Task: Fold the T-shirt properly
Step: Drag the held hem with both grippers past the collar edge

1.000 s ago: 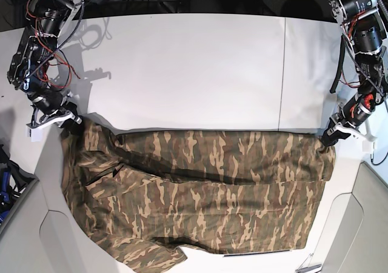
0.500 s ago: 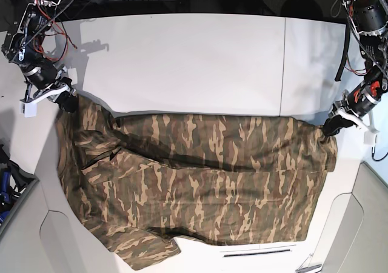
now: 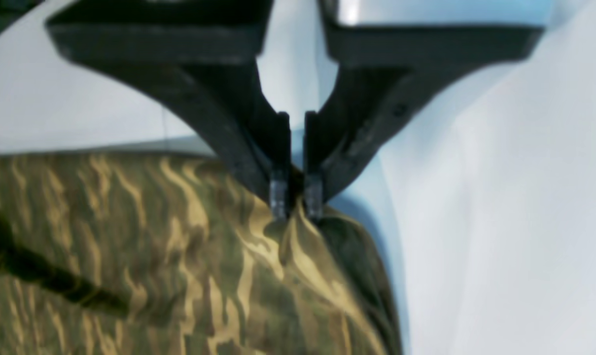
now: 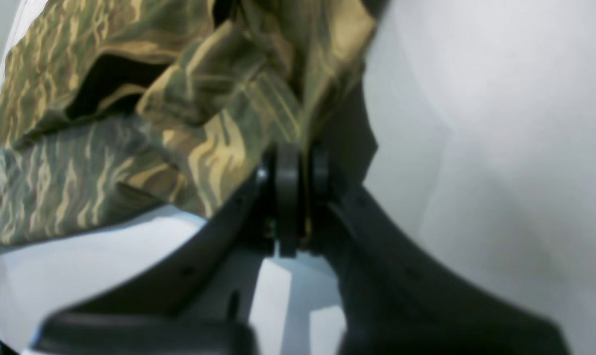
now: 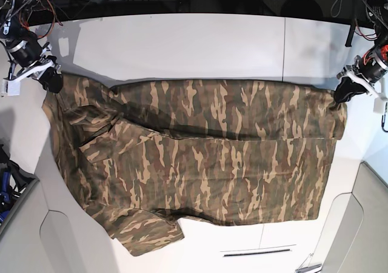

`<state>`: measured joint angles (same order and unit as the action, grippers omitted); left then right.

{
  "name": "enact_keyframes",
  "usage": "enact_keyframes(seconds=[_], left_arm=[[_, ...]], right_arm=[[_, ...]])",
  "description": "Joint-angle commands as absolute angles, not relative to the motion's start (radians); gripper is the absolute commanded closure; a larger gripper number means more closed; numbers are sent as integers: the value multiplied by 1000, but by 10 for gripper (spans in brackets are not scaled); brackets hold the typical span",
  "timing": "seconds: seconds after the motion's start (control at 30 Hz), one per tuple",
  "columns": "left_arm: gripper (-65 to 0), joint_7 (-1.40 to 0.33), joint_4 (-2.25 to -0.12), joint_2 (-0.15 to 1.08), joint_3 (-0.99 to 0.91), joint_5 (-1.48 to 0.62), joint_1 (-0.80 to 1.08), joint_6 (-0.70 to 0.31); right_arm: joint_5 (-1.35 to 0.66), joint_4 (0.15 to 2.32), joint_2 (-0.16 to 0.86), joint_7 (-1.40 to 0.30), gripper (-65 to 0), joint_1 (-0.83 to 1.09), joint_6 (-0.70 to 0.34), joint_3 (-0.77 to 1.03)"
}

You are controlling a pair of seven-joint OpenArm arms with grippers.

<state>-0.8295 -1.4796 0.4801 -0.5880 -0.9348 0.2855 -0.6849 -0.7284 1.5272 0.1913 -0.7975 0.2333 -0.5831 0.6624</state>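
Lying spread across the white table (image 5: 194,48), the T-shirt (image 5: 200,164) stops short of its near edge. The left end effector (image 3: 296,204) pinches one far corner of the cloth. The right end effector (image 4: 298,162) is clamped on the other.

The T-shirt (image 5: 200,164) is a large camouflage cloth in brown, tan and dark olive; it lies spread wide across the white table (image 5: 194,42), from near the left edge to near the right edge; its two far corners are pinched and lifted; one short sleeve reaches toward the near-left corner.
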Motion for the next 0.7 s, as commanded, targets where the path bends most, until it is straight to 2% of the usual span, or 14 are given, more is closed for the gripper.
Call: enact_keyframes(seconds=[0.0,0.17,0.53,0.67], left_arm=[[0,-812,-1511,501,-597,-954,298,-698],[0,-812,-1546,501,-629,-955,354,-698],[0,-828,-1619,501,-648,-1029,496,-698],[0,-830,-1634,501,-648,-1029,530,-698]], right_arm=[[-754,1547,219,-783,0,242,-591,669],[-780,1547,255,-790,0,295,-591,682],[-910,1547,252,-962,0,299,-607,811],[-944,1547,252,-969,0,342,-607,816]])
